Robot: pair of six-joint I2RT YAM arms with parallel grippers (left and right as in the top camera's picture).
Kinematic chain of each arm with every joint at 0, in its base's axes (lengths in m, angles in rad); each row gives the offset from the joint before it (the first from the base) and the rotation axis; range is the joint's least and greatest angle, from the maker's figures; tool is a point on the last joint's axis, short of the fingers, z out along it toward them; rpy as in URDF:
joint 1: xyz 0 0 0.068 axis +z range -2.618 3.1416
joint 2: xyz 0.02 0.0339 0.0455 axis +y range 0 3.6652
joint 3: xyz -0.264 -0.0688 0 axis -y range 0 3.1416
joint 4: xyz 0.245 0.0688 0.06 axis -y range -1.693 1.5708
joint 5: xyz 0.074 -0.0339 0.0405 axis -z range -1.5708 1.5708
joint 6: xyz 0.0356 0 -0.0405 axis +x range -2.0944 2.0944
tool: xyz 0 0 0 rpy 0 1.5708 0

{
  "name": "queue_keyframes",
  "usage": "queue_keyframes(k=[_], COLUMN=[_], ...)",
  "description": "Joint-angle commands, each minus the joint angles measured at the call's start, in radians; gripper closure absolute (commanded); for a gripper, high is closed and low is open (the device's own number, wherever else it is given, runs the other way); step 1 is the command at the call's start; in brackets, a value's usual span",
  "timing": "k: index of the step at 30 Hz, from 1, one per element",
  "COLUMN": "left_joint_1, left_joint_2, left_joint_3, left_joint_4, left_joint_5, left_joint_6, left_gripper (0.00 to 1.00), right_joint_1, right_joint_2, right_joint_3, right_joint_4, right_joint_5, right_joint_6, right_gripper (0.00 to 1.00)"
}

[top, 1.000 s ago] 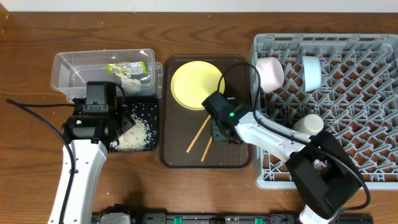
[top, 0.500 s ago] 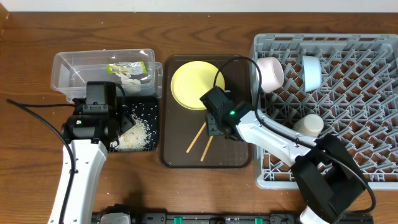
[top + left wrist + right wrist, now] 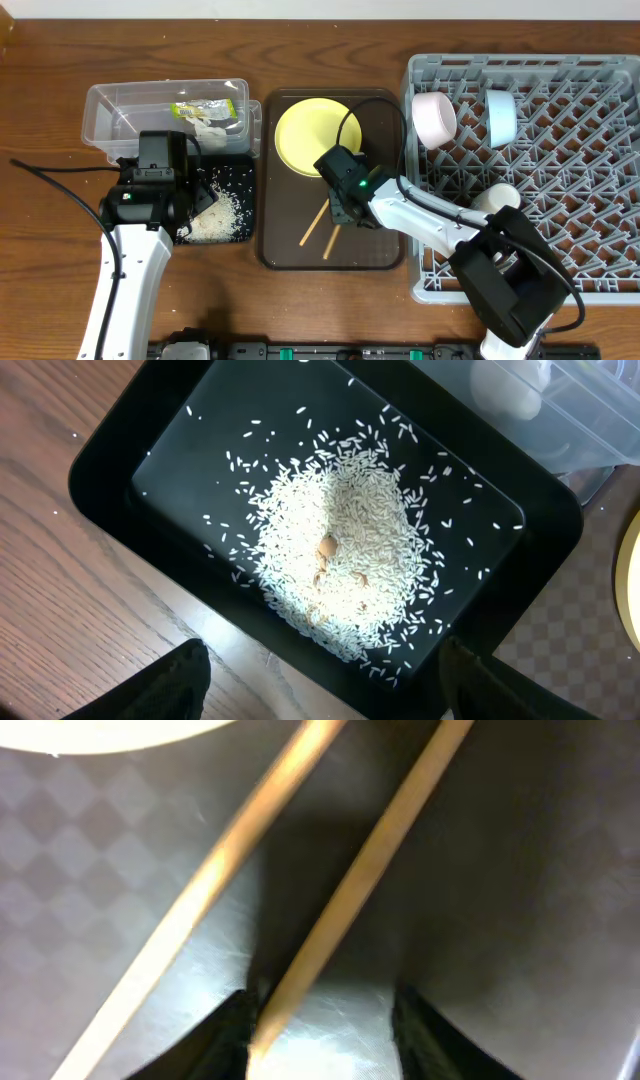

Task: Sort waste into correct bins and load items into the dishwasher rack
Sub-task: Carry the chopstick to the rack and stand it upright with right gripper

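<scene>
- One grey rack, on the 3 o'clock side of the table.
- Two bowls in the rack: a pale pink bowl and a light-blue bowl, both toward its 12 o'clock edge.
- One pale cup, also in the rack.
- One brown tray.
- One yellow plate.
- Two chopsticks, at 6 o'clock from the plate.
- One clear tub.
- One black tray.
- One snack wrapper.
- One wad of tissue.
- One heap of rice, with loose grains around it.

The right claw has slid toward nine o'clock across the tray onto the chopsticks. Its jaws have drawn closer, one stick now between them.
</scene>
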Motion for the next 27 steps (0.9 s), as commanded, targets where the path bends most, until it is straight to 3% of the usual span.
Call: queue_keyframes(k=[1,9,17,27], left_joint_1=[0.006,0.006,0.006,0.006], left_joint_2=[0.002,0.002,0.002,0.002], left_joint_3=[-0.009,-0.009,-0.009,-0.009], left_joint_4=[-0.003,-0.002,-0.002,-0.002], left_joint_5=[-0.019,-0.019,-0.019,-0.019], left_joint_6=[-0.009,-0.009,-0.009,-0.009], left_gripper=[0.24,0.24,0.24,0.24], right_joint_1=[-0.008,-0.071,-0.122,-0.251], right_joint_2=[0.012,-0.023,-0.092,-0.407], right_joint_3=[-0.001,-0.001,0.005,0.053], right_joint_4=[-0.035,-0.107,-0.106,-0.184], right_joint_5=[0.042,0.006,-0.027,-0.113], right_joint_6=[0.011,0.011,-0.038,-0.264], right_gripper=[0.66,0.99,0.99,0.99])
